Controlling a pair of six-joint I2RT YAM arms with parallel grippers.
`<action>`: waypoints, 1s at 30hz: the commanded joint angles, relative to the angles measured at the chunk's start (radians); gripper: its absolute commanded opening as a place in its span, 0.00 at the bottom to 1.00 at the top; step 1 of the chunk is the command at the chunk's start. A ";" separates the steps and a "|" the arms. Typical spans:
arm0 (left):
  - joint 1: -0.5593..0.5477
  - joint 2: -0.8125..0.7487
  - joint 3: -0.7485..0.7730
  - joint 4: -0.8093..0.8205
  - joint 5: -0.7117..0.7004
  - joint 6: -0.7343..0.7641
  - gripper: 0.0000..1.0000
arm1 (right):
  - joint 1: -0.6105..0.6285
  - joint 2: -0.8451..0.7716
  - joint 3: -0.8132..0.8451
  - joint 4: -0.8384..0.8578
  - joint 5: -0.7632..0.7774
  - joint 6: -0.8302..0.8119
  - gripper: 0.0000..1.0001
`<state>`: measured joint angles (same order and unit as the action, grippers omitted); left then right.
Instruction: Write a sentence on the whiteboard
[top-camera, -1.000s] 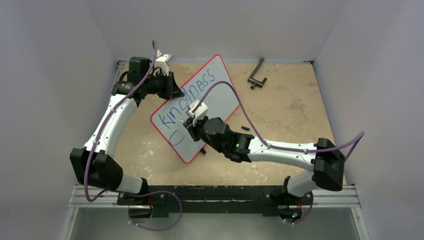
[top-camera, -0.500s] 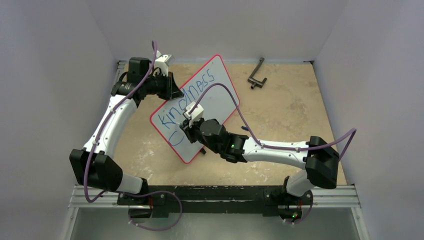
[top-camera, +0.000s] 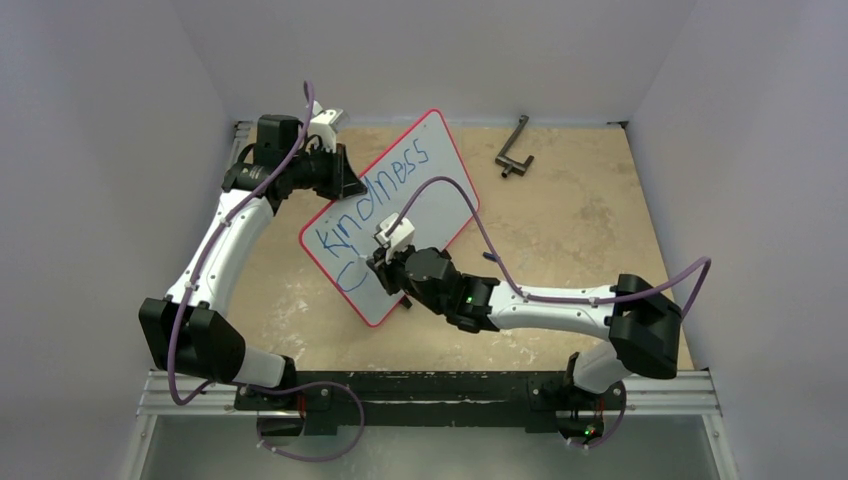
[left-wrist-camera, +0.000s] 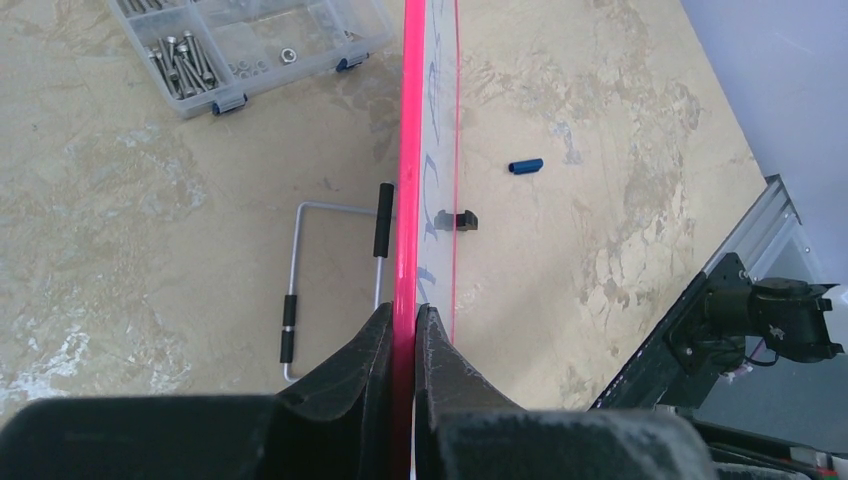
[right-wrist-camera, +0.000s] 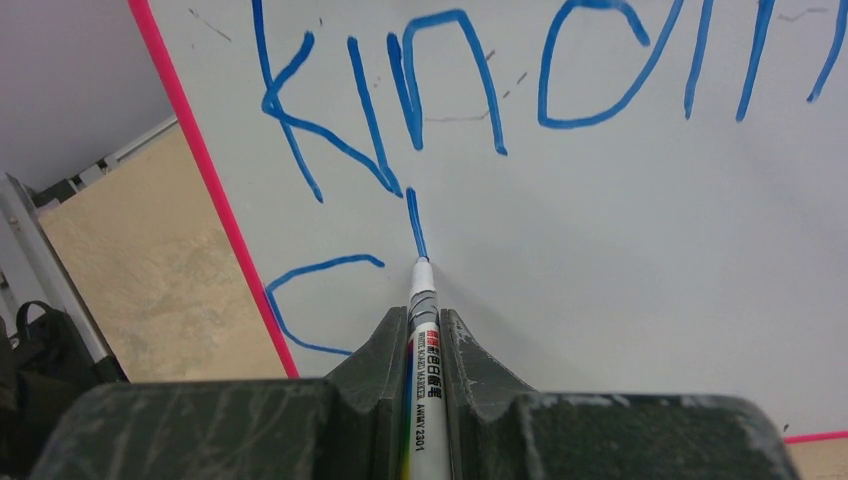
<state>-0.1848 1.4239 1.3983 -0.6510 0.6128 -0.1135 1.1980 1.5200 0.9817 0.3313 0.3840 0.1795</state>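
The whiteboard with a red rim stands tilted on the table. In blue it bears the sentence, which reads "kindness", with a "C" below. My left gripper is shut on the board's red rim at its far left edge. My right gripper is shut on a white marker. The marker's tip touches the board at the lower end of a short blue stroke, right of the "C".
A blue marker cap lies on the table right of the board. A black L-shaped tool lies at the back right. Behind the board are a wire stand and a clear compartment box of screws.
My right gripper has moved down the board with the marker, leaving a short new stroke beside the "C". The left gripper and the board have not moved.
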 joint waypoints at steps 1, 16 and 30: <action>-0.015 -0.016 -0.002 -0.041 -0.012 0.019 0.00 | -0.003 0.010 -0.056 -0.019 0.019 0.038 0.00; -0.015 -0.017 -0.005 -0.042 -0.014 0.020 0.00 | -0.004 0.005 -0.084 -0.036 0.018 0.071 0.00; -0.015 -0.019 -0.002 -0.040 -0.010 0.020 0.00 | -0.002 -0.007 -0.138 -0.056 0.023 0.090 0.00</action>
<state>-0.1837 1.4239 1.3983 -0.6483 0.6140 -0.1116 1.2045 1.5017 0.8547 0.2947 0.3985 0.2523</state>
